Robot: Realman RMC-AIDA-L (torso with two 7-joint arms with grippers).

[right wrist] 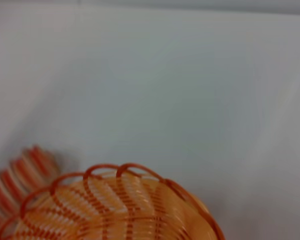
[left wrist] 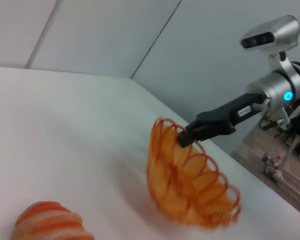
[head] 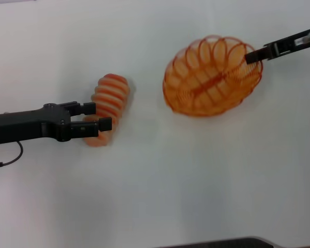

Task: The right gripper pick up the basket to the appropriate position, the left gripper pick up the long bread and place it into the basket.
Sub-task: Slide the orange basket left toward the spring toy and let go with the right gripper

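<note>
The long bread (head: 109, 98), striped orange and cream, lies on the white table left of centre. My left gripper (head: 99, 116) comes in from the left with its fingers apart over the bread's near end, open. The orange wire basket (head: 209, 77) is right of centre, tipped up on one side. My right gripper (head: 250, 56) is shut on the basket's far right rim. The left wrist view shows the tilted basket (left wrist: 190, 185) held by the right gripper (left wrist: 184, 137), with one end of the bread (left wrist: 50, 222). The right wrist view shows the basket rim (right wrist: 115, 170) and the bread (right wrist: 20, 177).
The white table (head: 160, 186) stretches around both objects. A dark edge (head: 232, 243) runs along the near side. In the left wrist view the table's far edge meets a grey wall (left wrist: 155, 45), with equipment (left wrist: 290, 150) beyond the right arm.
</note>
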